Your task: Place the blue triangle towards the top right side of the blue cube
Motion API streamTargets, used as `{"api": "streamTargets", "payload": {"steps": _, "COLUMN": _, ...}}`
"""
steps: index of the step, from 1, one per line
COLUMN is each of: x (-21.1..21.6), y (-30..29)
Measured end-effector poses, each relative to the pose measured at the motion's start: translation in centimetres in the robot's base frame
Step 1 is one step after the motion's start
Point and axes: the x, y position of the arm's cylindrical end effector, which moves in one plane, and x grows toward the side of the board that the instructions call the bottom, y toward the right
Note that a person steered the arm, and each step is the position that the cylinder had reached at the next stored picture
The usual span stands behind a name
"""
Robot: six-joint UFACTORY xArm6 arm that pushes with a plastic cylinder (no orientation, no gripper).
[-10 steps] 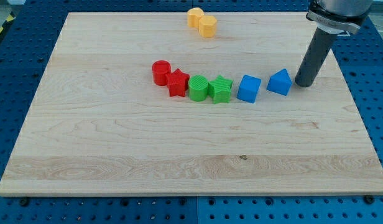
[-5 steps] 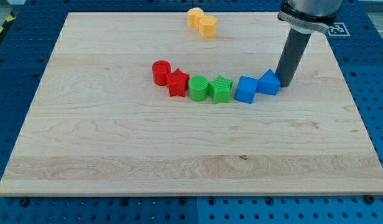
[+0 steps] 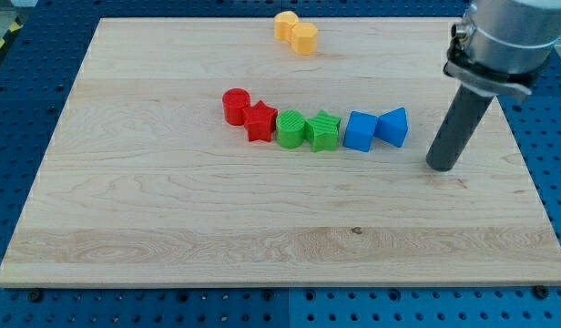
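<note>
The blue triangle (image 3: 392, 126) lies on the wooden board (image 3: 171, 210), touching the right side of the blue cube (image 3: 360, 130), slightly higher in the view. My tip (image 3: 440, 168) rests on the board to the right of and below the triangle, apart from it by a clear gap. The dark rod rises from the tip toward the view's top right.
Left of the blue cube runs a row: a green star (image 3: 323, 130), a green cylinder (image 3: 290, 128), a red star (image 3: 260, 121) and a red cylinder (image 3: 235, 106). Two yellow blocks (image 3: 295, 32) sit near the board's top edge.
The tip pushed the blue triangle left against the blue cube, then drew away to the right and down. The triangle has turned slightly.
</note>
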Motion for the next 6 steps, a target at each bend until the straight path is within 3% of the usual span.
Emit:
{"api": "streamTargets", "payload": {"steps": 4, "x": -5.6, "y": -3.1}}
{"api": "streamTargets", "payload": {"steps": 6, "x": -6.4, "y": -4.0}}
